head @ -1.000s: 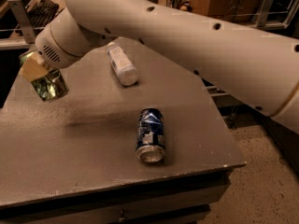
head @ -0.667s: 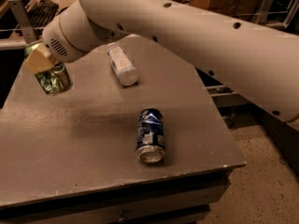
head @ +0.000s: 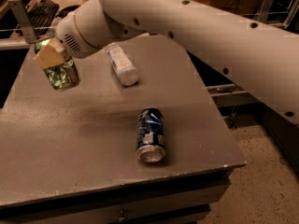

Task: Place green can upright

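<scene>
The green can (head: 62, 73) is shiny and dented, and hangs tilted in the air above the far left part of the grey table (head: 70, 139). My gripper (head: 50, 55) is shut on the can's upper end, with a tan finger pad (head: 49, 54) pressed across it. The can's lower end points down and slightly right. The big white arm reaches in from the upper right and hides the table's far edge.
A blue-and-white can (head: 151, 134) lies on its side near the table's front right. A white plastic bottle (head: 122, 64) lies on its side at the back middle. A keyboard (head: 41, 10) sits on a desk behind, at the upper left. The floor drops away at the right.
My gripper has carried the green can a little to the right and up, staying over the table's far left. The blue can and white bottle have not moved.
</scene>
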### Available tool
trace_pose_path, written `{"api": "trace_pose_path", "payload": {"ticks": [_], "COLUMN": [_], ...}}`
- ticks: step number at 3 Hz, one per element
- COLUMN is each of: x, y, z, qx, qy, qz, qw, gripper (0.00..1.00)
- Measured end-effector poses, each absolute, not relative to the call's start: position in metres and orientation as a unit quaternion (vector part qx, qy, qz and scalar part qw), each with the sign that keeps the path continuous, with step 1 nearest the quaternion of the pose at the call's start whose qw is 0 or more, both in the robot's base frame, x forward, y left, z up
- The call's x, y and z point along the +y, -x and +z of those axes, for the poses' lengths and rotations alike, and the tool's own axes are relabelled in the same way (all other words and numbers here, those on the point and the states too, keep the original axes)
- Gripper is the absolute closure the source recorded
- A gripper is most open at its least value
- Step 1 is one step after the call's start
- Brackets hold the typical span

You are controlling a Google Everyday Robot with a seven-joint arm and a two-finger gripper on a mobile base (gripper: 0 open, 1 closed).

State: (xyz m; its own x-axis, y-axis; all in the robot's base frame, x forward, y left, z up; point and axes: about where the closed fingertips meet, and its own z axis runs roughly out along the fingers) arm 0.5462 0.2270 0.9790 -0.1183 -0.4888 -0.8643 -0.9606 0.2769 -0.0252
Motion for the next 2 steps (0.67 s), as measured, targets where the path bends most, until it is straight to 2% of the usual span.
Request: {"api": "trace_pose_path", "payload": {"ticks": [2], "x": [0.098], "y": [-0.563], "z": [1.001], "qx": [0.664], "qy": [0.515], "qz": [0.315], "qw": [0.441], "gripper": [1.00]}}
